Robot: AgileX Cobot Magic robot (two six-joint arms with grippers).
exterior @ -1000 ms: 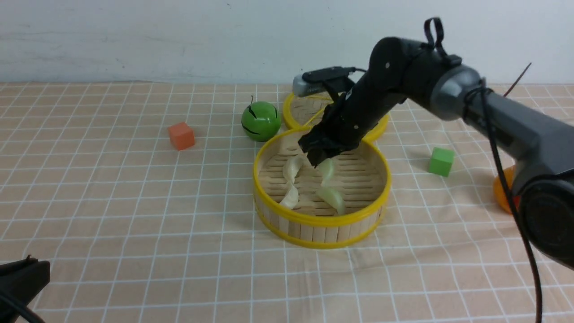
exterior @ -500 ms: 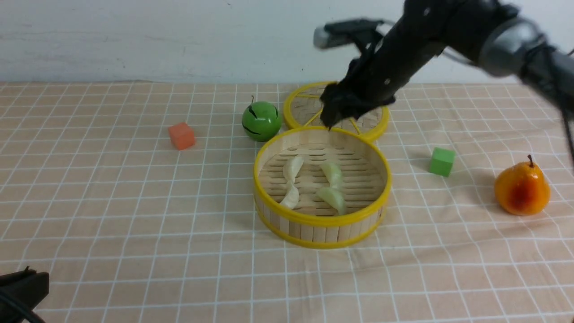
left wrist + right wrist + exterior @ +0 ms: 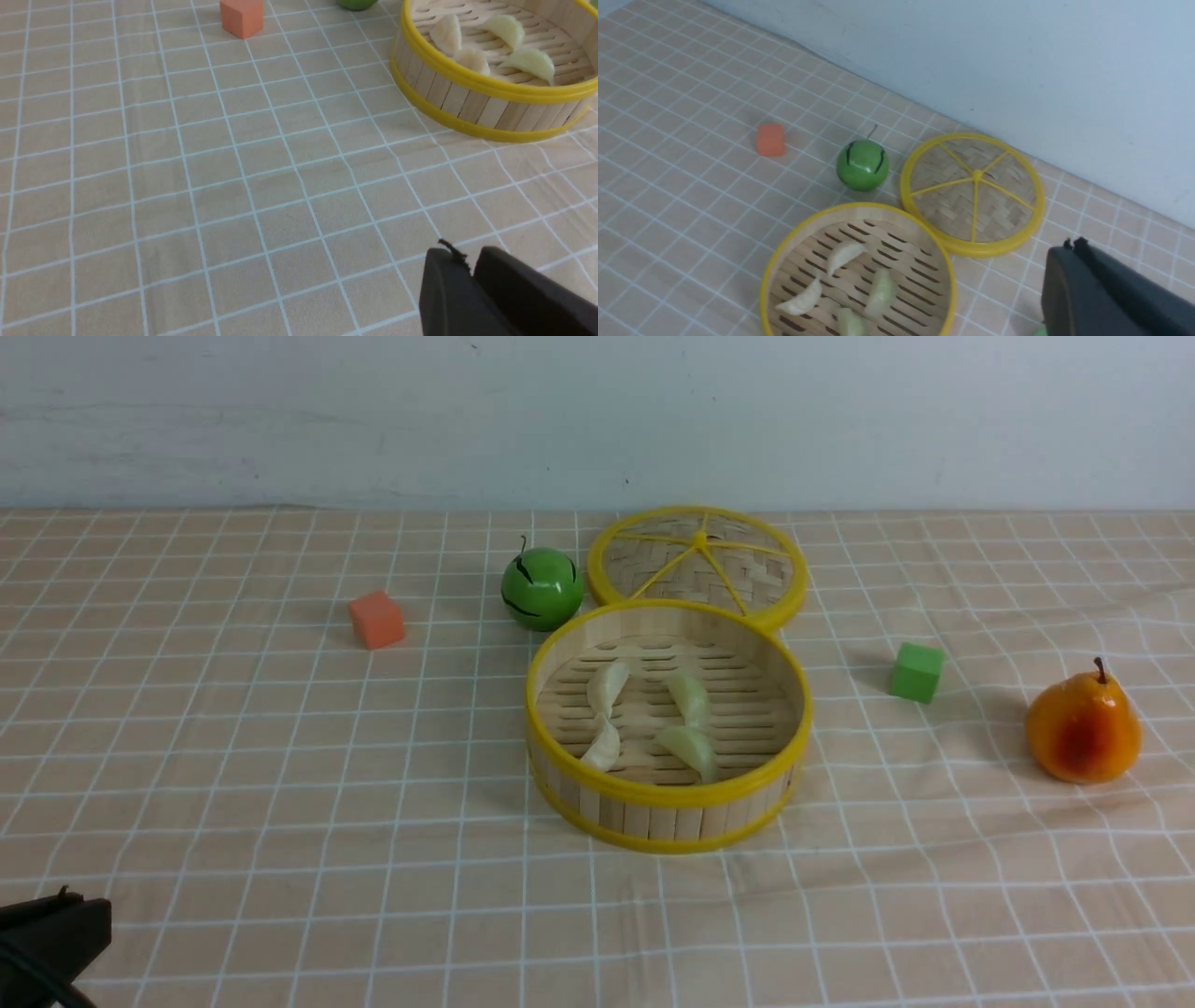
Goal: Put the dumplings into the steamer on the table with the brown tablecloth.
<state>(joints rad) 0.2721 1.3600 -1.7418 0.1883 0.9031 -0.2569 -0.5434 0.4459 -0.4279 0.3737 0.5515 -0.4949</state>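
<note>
The round bamboo steamer (image 3: 653, 817) with yellow rims stands mid-table on the brown gridded tablecloth (image 3: 280, 784). Several pale dumplings (image 3: 691, 747) lie on its slatted floor, also seen in the left wrist view (image 3: 530, 60) and the right wrist view (image 3: 843, 256). My left gripper (image 3: 469, 261) is shut and empty, held above the cloth well short of the steamer (image 3: 467, 100); only its tip shows in the front view (image 3: 65, 915). My right gripper (image 3: 1076, 245) is shut and empty, high above the cloth beside the steamer (image 3: 859, 206). It is out of the front view.
The flat woven lid (image 3: 698, 560) lies just behind the steamer, touching it. A green ball (image 3: 541, 588) sits beside the lid. An orange cube (image 3: 376, 619) is to the left, a green cube (image 3: 917, 672) and an orange pear (image 3: 1083, 733) to the right. A wall bounds the back.
My right arm has risen out of the steamer and left the front view. The dumpling it stood over stays in the steamer. The left gripper has barely moved.
</note>
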